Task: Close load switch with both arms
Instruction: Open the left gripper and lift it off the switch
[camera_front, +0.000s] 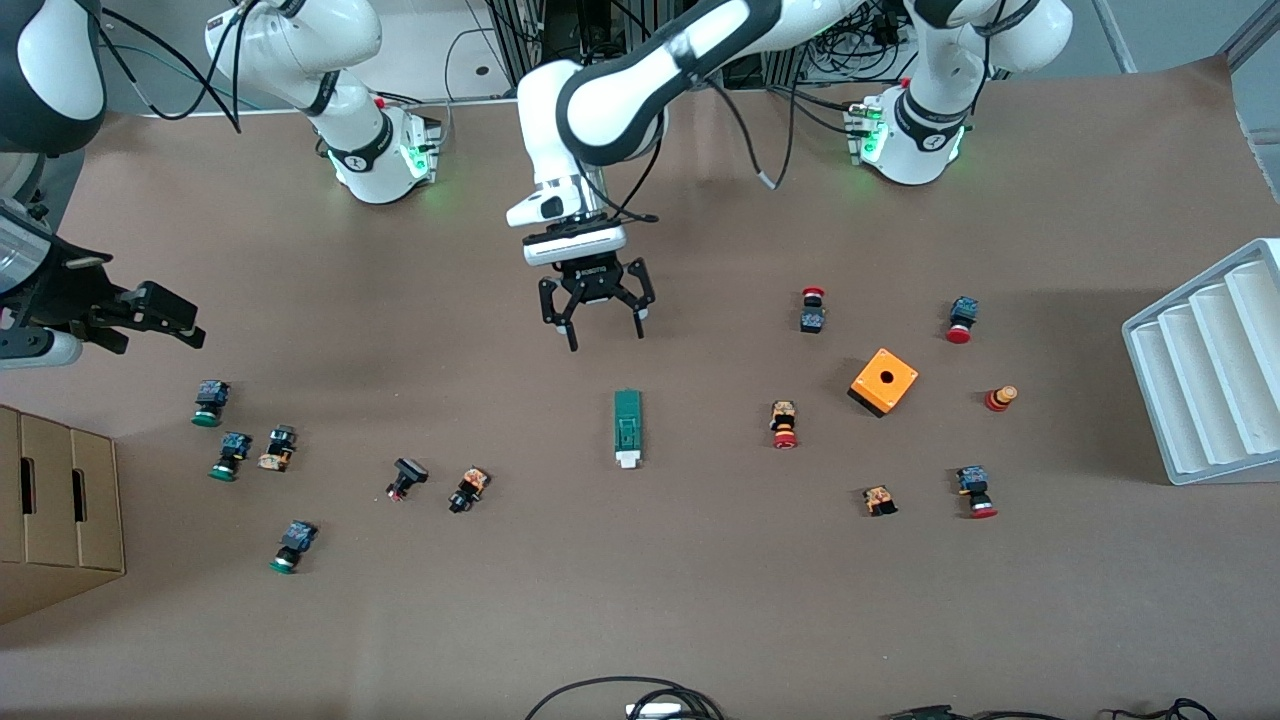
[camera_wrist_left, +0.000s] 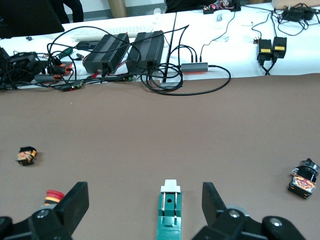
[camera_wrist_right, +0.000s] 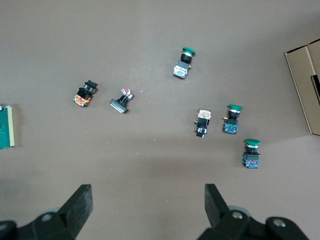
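So my left gripper (camera_front: 596, 318) hangs with fingers spread over bare table just up from the load switch (camera_front: 627, 428), whose long axis points straight at it, white handle away. Right gripper (camera_front: 150, 318) waits spread too, well apart from the switch.

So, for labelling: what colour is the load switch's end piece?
White, on the narrow green block; left wrist view.
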